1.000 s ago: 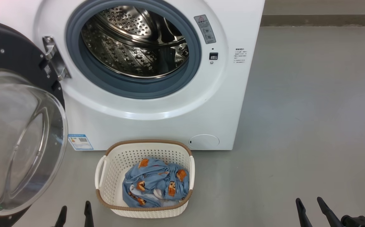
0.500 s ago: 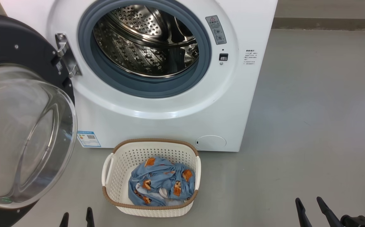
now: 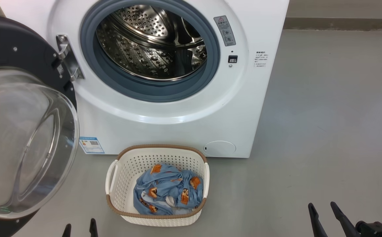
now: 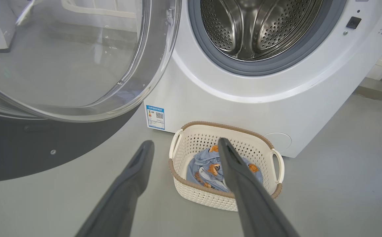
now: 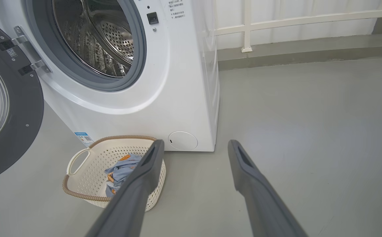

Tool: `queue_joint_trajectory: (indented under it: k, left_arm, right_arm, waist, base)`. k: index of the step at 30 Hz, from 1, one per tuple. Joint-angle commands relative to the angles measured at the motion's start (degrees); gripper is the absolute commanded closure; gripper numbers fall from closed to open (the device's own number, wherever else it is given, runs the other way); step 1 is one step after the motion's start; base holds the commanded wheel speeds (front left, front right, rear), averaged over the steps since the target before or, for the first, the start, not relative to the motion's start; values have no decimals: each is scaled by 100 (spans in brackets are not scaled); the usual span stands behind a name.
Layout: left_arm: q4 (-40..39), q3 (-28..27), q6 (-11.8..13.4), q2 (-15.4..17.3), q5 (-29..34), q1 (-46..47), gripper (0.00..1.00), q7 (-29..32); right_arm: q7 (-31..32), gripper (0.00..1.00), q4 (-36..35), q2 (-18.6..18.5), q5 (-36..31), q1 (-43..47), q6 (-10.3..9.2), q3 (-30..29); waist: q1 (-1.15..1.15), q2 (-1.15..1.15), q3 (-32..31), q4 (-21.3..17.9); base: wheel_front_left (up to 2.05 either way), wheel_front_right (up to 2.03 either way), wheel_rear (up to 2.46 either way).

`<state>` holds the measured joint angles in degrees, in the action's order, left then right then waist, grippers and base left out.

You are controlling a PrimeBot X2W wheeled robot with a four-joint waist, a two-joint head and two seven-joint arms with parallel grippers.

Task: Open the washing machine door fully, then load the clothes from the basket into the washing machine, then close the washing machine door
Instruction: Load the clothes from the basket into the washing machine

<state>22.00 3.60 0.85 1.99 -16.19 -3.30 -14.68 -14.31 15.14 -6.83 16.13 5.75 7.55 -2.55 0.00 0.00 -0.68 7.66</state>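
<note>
Grey floor (image 3: 326, 115) in front of an open washer, with both grippers spread and empty.

At the bottom edge of the head view, the left gripper (image 3: 80, 227) has its two dark fingers apart and holds nothing. The right gripper (image 3: 322, 210), at the lower right, is likewise apart and empty, over bare floor well to the right of the basket (image 3: 125, 171). The basket stands on the floor just in front of the washing machine (image 3: 164, 128), below its opening and nearer the left gripper. The clothes (image 3: 169, 191) lie bunched inside it, blue fabric with orange-brown bears and a little white. To the left, the washing machine door (image 3: 9, 42) is swung wide on its hinge (image 3: 66, 59), its dark grey inner face and clear glass bowl toward the camera. The steel drum (image 3: 151, 42) shows inside the grey seal (image 3: 111, 79).
</note>
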Motion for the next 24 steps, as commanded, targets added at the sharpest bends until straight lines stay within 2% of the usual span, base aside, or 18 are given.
queue_joint_trajectory:
  k: [1, 16, 24]
  left_arm:
    - [-136, -204, 67, 89, 63, 156, 0, -32]
    - [-92, -217, 143, 88, 98, 141, 0, -32]
    - [-40, -194, 178, 88, 95, 150, 0, -32]
  right_arm:
    - [-69, 0, -140, -67, -92, -173, -6, 134]
    - [-69, 0, -150, -67, -82, -160, -6, 127]
    - [-69, 0, -149, -71, -81, -168, -6, 127]
  waist:
    - [0, 0, 2, -6]
    - [0, 0, -23, 18]
    - [0, 0, -9, 19]
  base:
    - [0, 0, 0]
    - [4, -4, 0]
    - [95, -95, 0]
